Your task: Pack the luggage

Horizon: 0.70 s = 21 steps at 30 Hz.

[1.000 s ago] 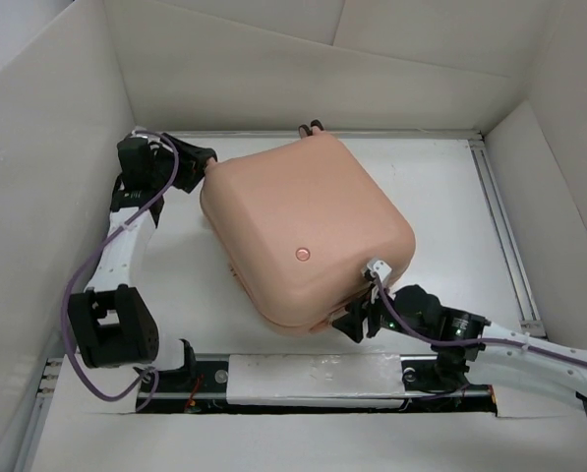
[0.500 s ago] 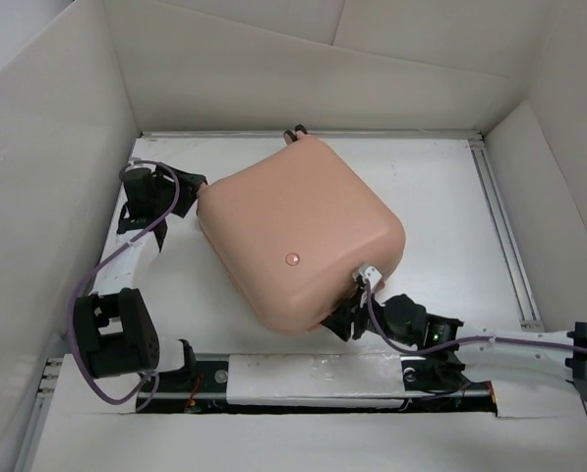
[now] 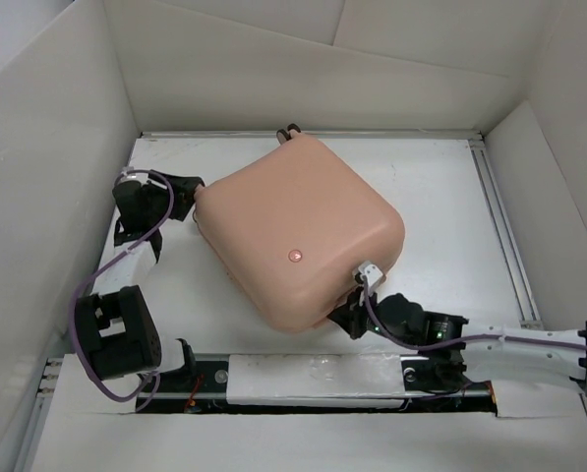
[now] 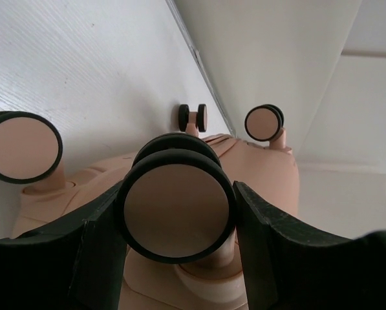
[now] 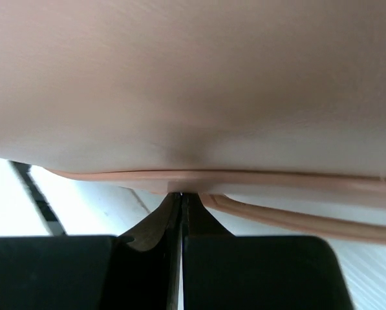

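— Where is the luggage point(image 3: 298, 231) from your end?

— It lies shut on the table point(image 3: 440, 197), pink shell up, between my two grippers. The left gripper point(image 3: 190, 186) is at its wheel end. One caster wheel point(image 4: 176, 210) sits right between those jaws, and both fingers point(image 4: 105, 252) press its black rim, so I call that clamped on the wheel. Two more wheels point(image 4: 21, 147) point(image 4: 264, 123) stand off to either side, and a fourth point(image 4: 193, 117) is beyond the fingertips.

— And the right one?

— The right gripper point(image 5: 181, 200) has its jaws together, tips up against the seam just under the shell. Above them I get only blurred pink. I cannot make out whether anything thin is pinched there. From overhead those tips show at the edge of the shell.
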### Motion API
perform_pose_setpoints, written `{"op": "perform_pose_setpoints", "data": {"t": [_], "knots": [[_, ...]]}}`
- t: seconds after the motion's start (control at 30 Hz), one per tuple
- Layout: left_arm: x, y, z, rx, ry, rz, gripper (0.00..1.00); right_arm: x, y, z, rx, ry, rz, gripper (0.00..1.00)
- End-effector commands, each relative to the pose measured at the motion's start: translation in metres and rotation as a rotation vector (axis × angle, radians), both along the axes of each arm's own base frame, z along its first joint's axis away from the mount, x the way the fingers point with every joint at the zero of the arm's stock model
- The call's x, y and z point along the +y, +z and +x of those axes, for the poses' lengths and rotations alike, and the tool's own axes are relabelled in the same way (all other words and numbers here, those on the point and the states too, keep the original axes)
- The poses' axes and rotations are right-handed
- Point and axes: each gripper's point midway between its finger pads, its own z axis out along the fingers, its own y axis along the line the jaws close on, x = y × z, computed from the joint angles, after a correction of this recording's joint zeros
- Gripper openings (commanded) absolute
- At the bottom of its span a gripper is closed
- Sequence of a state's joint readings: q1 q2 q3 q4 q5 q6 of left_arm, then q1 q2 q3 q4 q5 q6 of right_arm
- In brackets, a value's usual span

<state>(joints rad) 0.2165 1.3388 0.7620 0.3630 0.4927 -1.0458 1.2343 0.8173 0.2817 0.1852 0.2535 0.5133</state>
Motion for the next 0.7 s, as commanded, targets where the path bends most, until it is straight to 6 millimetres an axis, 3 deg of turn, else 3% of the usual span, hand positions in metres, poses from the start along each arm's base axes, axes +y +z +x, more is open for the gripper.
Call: {"op": "perform_pose_setpoints", "data": {"t": [0.0, 0.1, 0.3, 0.4, 0.43, 0.47, 0.5, 0.53, 0.6, 0.67], "knots": [[-0.019, 0.033, -0.009, -0.139, -0.119, 0.003, 0.00, -0.022, 0.074, 0.045, -0.131, -0.232, 0.070, 0.00], [-0.019, 0.029, -0.015, -0.141, -0.110, 0.007, 0.00, -0.037, 0.103, 0.063, -0.174, -0.254, 0.074, 0.00], [-0.024, 0.030, -0.025, -0.147, -0.080, 0.059, 0.00, -0.070, 0.128, 0.106, -0.241, -0.337, 0.027, 0.00], [-0.027, 0.039, -0.028, -0.172, -0.079, 0.067, 0.03, -0.075, 0.135, 0.120, -0.260, -0.323, -0.005, 0.00], [-0.027, 0.042, -0.030, -0.178, -0.079, 0.068, 0.16, -0.084, 0.136, 0.130, -0.264, -0.343, -0.015, 0.00], [-0.027, 0.050, -0.031, -0.196, -0.081, 0.080, 0.44, -0.087, 0.140, 0.138, -0.278, -0.349, -0.035, 0.00], [-0.026, 0.056, -0.031, -0.203, -0.070, 0.085, 0.54, -0.091, 0.142, 0.144, -0.282, -0.354, -0.046, 0.00], [-0.023, 0.054, -0.032, -0.197, -0.056, 0.102, 0.63, -0.103, 0.143, 0.156, -0.284, -0.391, -0.058, 0.00], [-0.020, 0.069, -0.037, -0.232, -0.038, 0.128, 0.76, -0.107, 0.144, 0.167, -0.273, -0.383, -0.066, 0.00], [-0.018, 0.079, -0.042, -0.262, -0.017, 0.149, 0.79, -0.116, 0.139, 0.178, -0.266, -0.386, -0.089, 0.00]]}}
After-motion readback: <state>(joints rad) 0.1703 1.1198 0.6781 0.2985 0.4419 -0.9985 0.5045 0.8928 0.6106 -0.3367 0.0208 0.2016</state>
